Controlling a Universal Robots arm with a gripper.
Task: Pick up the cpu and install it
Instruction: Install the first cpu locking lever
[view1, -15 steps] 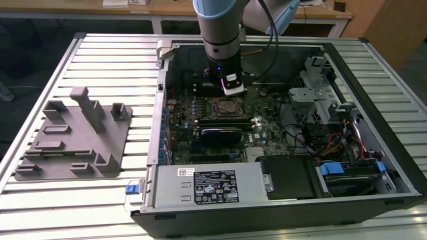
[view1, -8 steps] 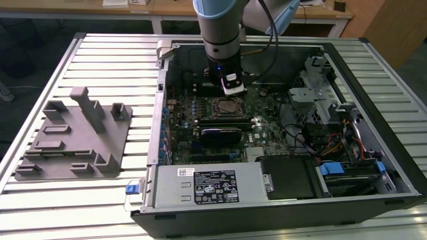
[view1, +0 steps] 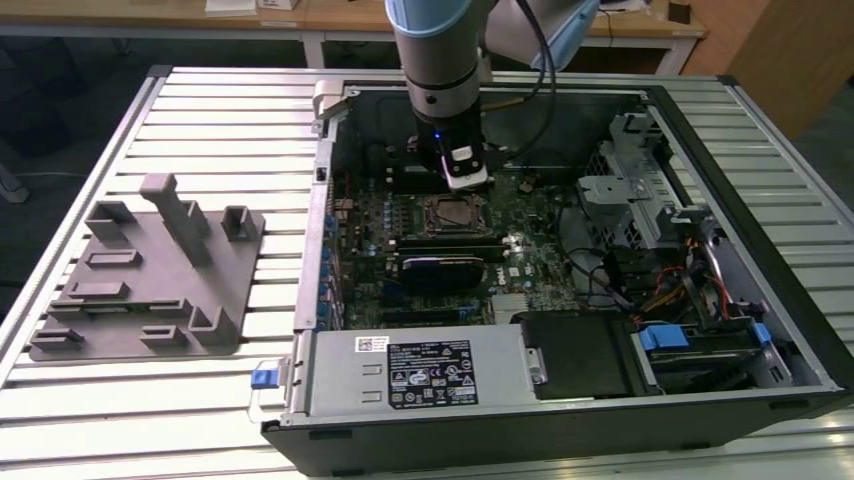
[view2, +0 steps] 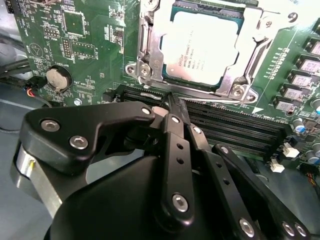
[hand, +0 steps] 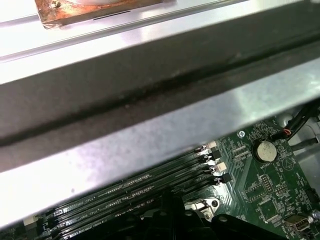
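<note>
The cpu (view2: 202, 45), a silver-topped square chip, lies seated in the motherboard socket, with the socket's metal frame (view2: 150, 60) around it. In the exterior view the cpu (view1: 453, 213) sits just below my gripper (view1: 466, 182), which hangs inside the open computer case, a little behind the socket. In the second wrist view my gripper (view2: 170, 102) is shut, its black fingers (view2: 175, 130) pressed together with nothing between them. Their tips hover over the memory slots (view2: 235, 127) beside the socket.
A grey plastic fixture (view1: 147, 290) stands on the slatted table at the exterior view's left. The case wall (view1: 320, 200) rises beside the board, and a power supply (view1: 420, 370) fills the near end. A coin battery (hand: 265, 149) and the case rim (hand: 150, 135) lie close by.
</note>
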